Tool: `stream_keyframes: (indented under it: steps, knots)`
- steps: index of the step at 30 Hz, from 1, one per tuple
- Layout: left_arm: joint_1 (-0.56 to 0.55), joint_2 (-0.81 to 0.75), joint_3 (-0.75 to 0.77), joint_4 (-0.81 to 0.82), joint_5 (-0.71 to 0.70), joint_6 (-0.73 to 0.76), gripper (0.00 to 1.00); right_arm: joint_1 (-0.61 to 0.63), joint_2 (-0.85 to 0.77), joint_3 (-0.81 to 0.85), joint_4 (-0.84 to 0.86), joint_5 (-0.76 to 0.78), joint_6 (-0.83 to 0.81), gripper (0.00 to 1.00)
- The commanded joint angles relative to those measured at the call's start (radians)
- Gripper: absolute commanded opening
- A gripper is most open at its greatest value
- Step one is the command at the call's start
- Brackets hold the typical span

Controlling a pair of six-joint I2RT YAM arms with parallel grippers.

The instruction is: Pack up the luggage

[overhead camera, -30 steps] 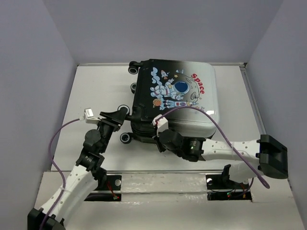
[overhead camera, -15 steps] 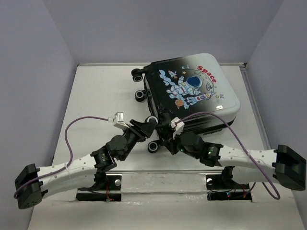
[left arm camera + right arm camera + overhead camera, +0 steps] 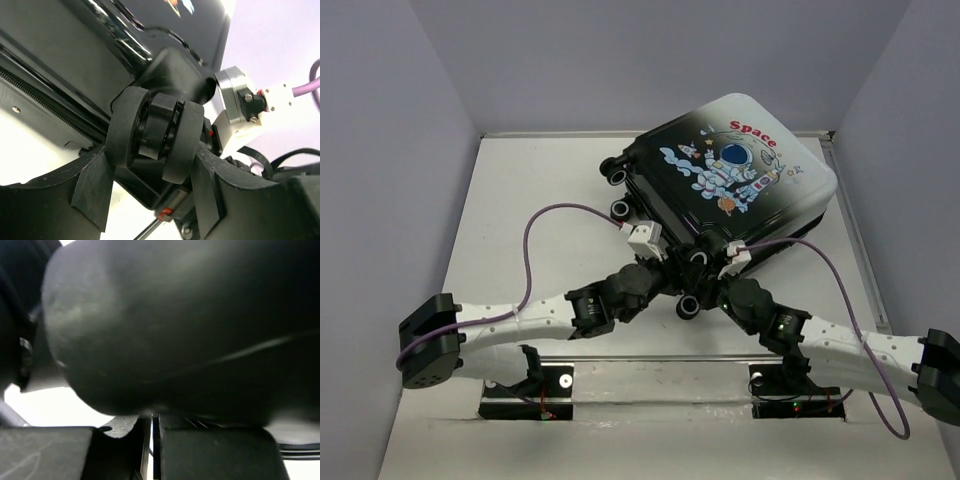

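Note:
The luggage (image 3: 740,170) is closed, with the astronaut and red "Space" print facing up, and lies skewed at the back right of the table. Its black shell takes up the upper left of the left wrist view (image 3: 75,60) and fills most of the right wrist view (image 3: 175,325). My left gripper (image 3: 672,272) (image 3: 150,195) has a finger on each side of a black double wheel (image 3: 155,135) at the near corner (image 3: 700,255). My right gripper (image 3: 716,278) (image 3: 152,440) is shut, with its jaws almost touching, and presses against the rounded shell just right of that wheel.
The white table (image 3: 530,190) has a raised rim and grey walls round it. The luggage's far right corner overhangs the right rim (image 3: 840,190). Another wheel (image 3: 688,303) sits near my grippers. Purple cables (image 3: 560,210) loop over both arms.
The luggage has swung to the right and back, turning counterclockwise. Both arms have followed it to the right. My left gripper has kept hold of the near wheel.

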Motion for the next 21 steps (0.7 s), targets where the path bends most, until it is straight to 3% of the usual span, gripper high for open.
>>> stream_keyframes:
  steps: [1,4,5,7,10,12,13,15,17,21]
  knots:
    - [-0.016,0.058,0.155,0.053,0.258,0.024,0.06,0.051,0.068,0.018,0.34,0.128,0.147,0.07]
    - [-0.016,0.09,0.212,0.058,0.341,-0.011,0.06,0.064,0.155,0.041,0.457,0.239,0.133,0.07]
    - [-0.016,0.107,0.222,0.071,0.364,-0.019,0.06,0.064,0.189,0.041,0.599,0.268,0.121,0.07]
    - [-0.016,0.125,0.264,0.082,0.415,-0.027,0.06,0.074,0.302,0.054,0.715,0.343,0.113,0.07]
    - [-0.019,0.144,0.307,0.082,0.446,-0.031,0.06,0.102,0.466,0.048,1.085,0.428,0.083,0.07]
    - [-0.019,0.141,0.333,0.079,0.447,-0.018,0.06,0.102,0.534,0.033,1.213,0.462,0.069,0.07]
    - [-0.017,0.135,0.35,0.024,0.44,0.001,0.33,0.102,0.553,0.024,1.255,0.46,0.061,0.07]
    - [-0.004,0.09,0.432,-0.091,0.36,0.105,0.71,0.102,0.532,0.004,1.211,0.468,0.085,0.07]
    - [0.042,0.019,0.474,-0.273,0.325,0.172,0.94,0.102,0.434,-0.021,0.979,0.5,0.168,0.07]
    - [0.343,-0.129,0.434,-0.37,0.511,0.18,0.95,0.102,0.344,-0.091,0.915,0.501,0.173,0.07]
